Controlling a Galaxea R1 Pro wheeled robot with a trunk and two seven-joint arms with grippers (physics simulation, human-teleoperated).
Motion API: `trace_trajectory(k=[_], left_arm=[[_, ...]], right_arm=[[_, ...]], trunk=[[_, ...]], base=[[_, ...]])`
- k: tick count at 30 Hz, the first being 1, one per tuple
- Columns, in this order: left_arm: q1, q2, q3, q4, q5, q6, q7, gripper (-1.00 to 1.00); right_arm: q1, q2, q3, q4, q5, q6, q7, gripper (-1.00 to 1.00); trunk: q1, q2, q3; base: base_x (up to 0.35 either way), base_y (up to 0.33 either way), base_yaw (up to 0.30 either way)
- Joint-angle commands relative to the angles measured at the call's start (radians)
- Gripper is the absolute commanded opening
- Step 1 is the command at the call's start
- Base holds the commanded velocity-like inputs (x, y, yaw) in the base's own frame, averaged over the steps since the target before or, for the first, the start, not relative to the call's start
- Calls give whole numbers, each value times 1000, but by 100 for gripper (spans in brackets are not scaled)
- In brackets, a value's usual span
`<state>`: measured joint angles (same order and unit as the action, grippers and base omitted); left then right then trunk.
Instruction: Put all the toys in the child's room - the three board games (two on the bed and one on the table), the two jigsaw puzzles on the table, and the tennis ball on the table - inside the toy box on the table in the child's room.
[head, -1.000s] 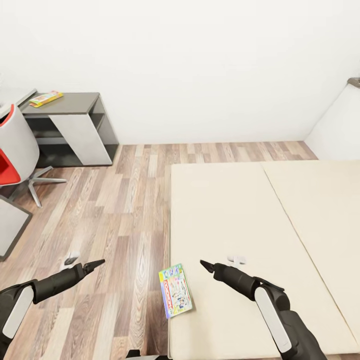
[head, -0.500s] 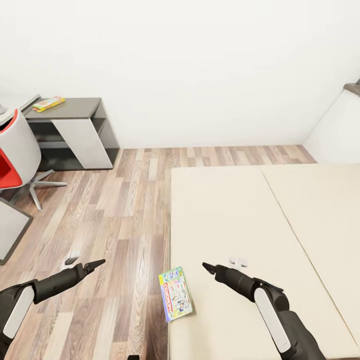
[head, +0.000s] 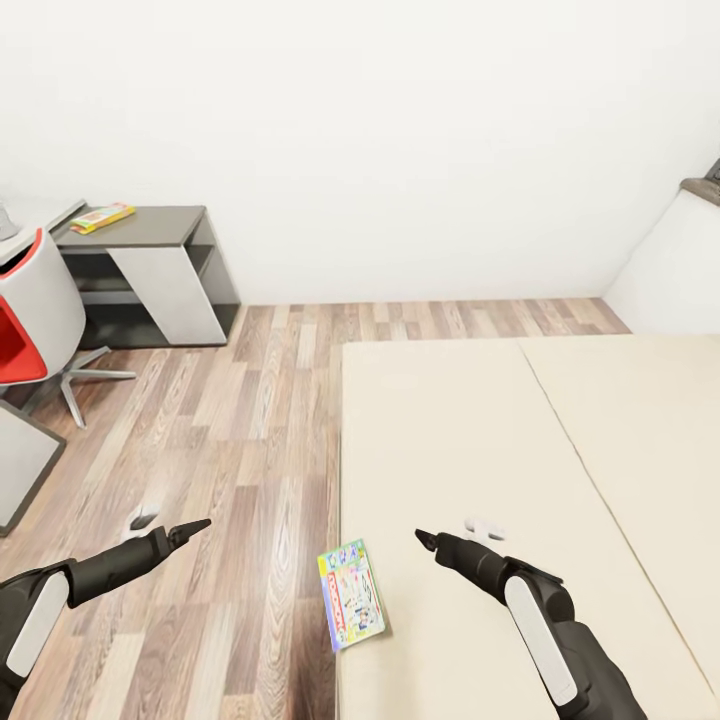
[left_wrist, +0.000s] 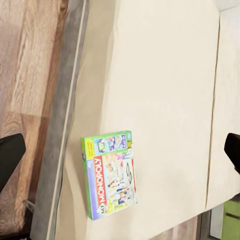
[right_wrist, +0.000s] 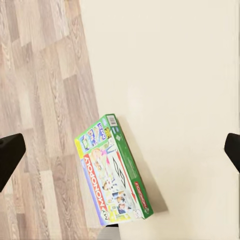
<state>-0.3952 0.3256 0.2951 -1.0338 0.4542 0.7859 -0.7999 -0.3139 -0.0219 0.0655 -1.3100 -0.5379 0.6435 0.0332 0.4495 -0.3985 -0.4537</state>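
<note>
- Board game (head: 351, 594) lies flat at the bed's (head: 480, 440) near left edge, slightly overhanging; another board game (head: 96, 216) sits on the far table (head: 150, 228).
- Right gripper (head: 425, 539) hovers low over the mattress just right of the box; fingers wide in the wrist view, empty.
- Left gripper (head: 195, 525) is extended over the wood floor (head: 240, 420), fingers wide, empty.

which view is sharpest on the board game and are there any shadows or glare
Left wrist view: the board game is sharpest, its title readable. Right wrist view: slightly soft, a faint shadow beside the box. Head view: even light, no glare, no clear shadows under either gripper.
</note>
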Motion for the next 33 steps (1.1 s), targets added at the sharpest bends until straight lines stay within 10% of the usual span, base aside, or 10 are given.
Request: trace_trajectory(k=[1,33], left_arm=[[-1,0,1,0,2,5,0,100],[-1,4,1,0,2,4,66,100]], right_arm=[[-1,0,0,-1,3,4,-1,100],[-1,20,0,-4,45,5,-137,100]], trunk=[[1,-2,0],[1,-2,52]], base=[[0,0,0],[0,0,0]])
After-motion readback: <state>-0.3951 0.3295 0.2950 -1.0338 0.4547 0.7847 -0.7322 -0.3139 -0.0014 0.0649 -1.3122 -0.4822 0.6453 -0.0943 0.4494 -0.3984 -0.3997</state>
